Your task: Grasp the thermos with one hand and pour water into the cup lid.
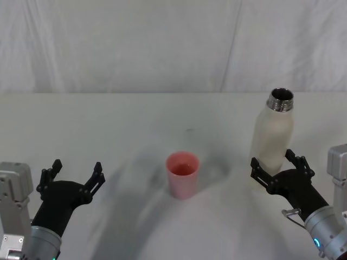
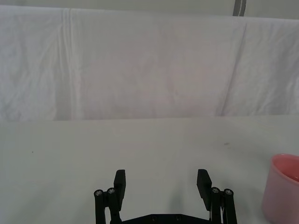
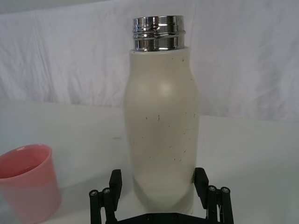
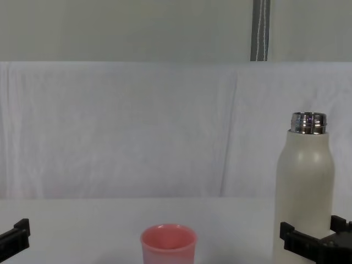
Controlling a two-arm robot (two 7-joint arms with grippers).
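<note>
The right tool [image 1: 277, 169] is sitting wide open around the bottom of the thermos [image 1: 272, 134], one finger on each side, not squeezing yet. The thermos is standing straight up on the white surface [image 1: 124, 130], its top off. So this looks like the grabbing step; next the fingers need to close tight. Farther off, to its left, the pink cup lid [image 1: 182, 174] is waiting. Farthest away, the left tool [image 1: 72, 176] is resting open.

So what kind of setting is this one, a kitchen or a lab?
Probably a lab test bench, not a kitchen: a white-covered table, a white cloth backdrop, and just a thermos and pink cup lid staged on it.
</note>
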